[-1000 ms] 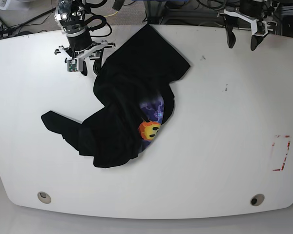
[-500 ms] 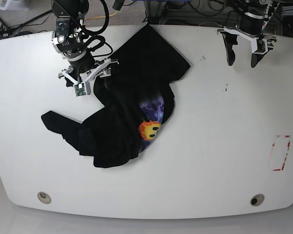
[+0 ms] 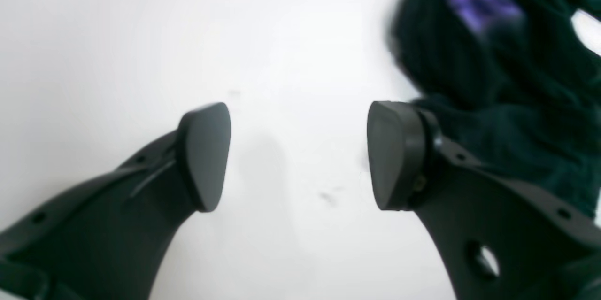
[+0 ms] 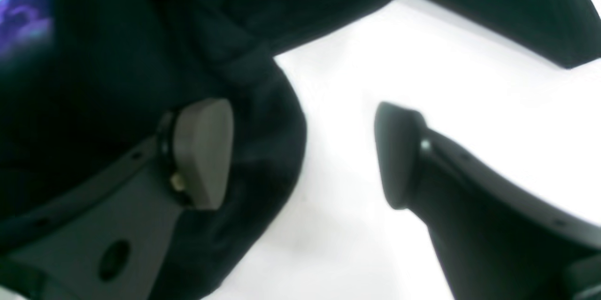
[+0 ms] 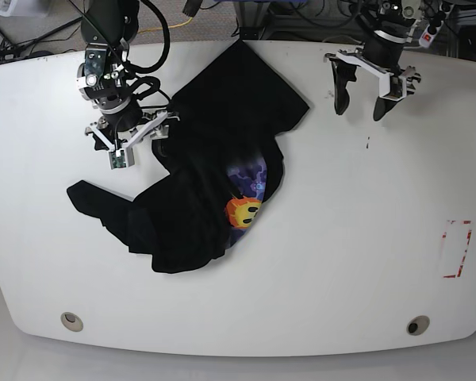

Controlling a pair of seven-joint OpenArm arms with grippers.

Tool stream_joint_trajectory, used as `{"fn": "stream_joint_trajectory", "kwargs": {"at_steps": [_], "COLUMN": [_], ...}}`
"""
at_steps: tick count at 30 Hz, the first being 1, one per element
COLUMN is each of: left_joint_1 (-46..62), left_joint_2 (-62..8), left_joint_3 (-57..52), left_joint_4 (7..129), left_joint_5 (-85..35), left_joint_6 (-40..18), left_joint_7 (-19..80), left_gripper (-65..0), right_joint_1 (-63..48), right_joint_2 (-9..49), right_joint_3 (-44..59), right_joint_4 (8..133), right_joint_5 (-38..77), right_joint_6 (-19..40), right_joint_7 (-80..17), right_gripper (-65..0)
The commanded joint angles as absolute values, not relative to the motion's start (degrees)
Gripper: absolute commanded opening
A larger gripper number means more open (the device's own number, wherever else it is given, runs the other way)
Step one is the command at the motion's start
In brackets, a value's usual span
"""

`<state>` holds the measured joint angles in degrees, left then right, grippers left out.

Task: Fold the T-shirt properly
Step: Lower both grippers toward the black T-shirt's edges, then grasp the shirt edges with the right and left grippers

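**Crumpled shirt, both grippers spread and empty**

Saw bare white table (image 5: 341, 238) between the wide jaws of the left gripper (image 3: 298, 157); nothing held, nothing in the way there. Found the black T-shirt (image 5: 214, 151) heaped just outside its right-hand finger in the left wrist view. Found the right gripper (image 4: 300, 154) likewise wide and empty, one finger over a rounded fold of cloth, the other over bare table. Lay bunched, long axis running diagonally from the far edge toward the near left, one sleeve trailing left. Showed part of the print (image 5: 246, 198) facing up: orange face on purple. Could not read any writing. Noted a red rectangle mark (image 5: 458, 248) well apart from both grippers.
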<state>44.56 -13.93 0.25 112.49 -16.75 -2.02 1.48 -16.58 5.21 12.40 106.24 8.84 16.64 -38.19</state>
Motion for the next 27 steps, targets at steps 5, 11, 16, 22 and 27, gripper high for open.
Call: {"fn": "stream_joint_trajectory", "kwargs": {"at_steps": [5, 11, 16, 22, 27], "left_joint_1": [44.79, 44.79, 44.79, 43.74, 43.74], "left_joint_2": [-14.20, -14.11, -14.11, -14.20, -14.29], "left_joint_3": [4.97, 7.78, 7.87, 7.69, 7.69], "left_joint_4": [113.27, 113.19, 113.19, 113.19, 113.19], "left_joint_5": [-12.79, -8.04, -7.96, -7.87, -7.78], "left_joint_6": [-2.07, -2.07, -2.07, -2.07, -2.07], "left_joint_7": [-0.04, -0.04, -0.04, -0.04, -0.04], "left_gripper": [-22.5, -22.5, -22.5, -22.6, -22.6], "right_joint_1": [-16.04, -17.71, -17.89, -17.01, -16.66], "right_joint_2": [6.55, 6.11, 6.02, 6.29, 6.11], "right_joint_3": [12.79, 12.62, 12.35, 12.35, 9.19], "right_joint_4": [105.19, 104.75, 102.90, 98.68, 98.07], "right_joint_5": [9.36, 9.45, 13.76, 17.27, 17.36], "right_joint_6": [16.92, 16.92, 16.92, 16.92, 16.92], "right_joint_7": [-36.97, -36.97, -36.97, -36.97, -36.97], "right_gripper": [-20.6, -20.5, -20.5, -20.5, -20.5]}}
